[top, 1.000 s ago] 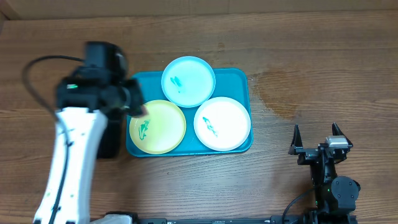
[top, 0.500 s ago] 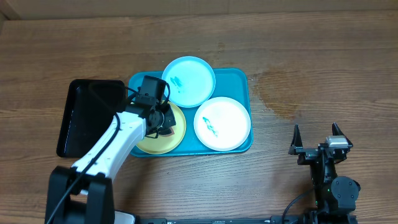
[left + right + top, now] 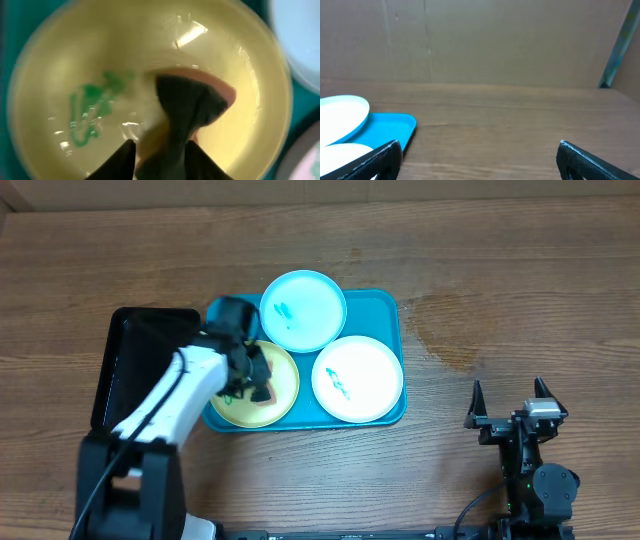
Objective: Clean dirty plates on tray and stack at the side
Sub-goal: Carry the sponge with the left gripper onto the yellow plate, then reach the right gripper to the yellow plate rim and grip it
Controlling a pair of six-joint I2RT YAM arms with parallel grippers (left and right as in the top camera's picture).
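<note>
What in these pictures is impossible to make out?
Overhead: the left gripper covers part of the yellow-green plate.
Left wrist: the dark pad it holds is blurred; material unclear.
Right wrist: the frame's left edge cuts off the pale cyan plate and white plate.

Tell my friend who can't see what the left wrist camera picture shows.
A dark sponge, held in the jaws at the bottom edge, rests on a yellow-green plate that fills the picture. A green smear sits left of the sponge. Bits of the turquoise tray and a pale cyan plate show at the edges.
</note>
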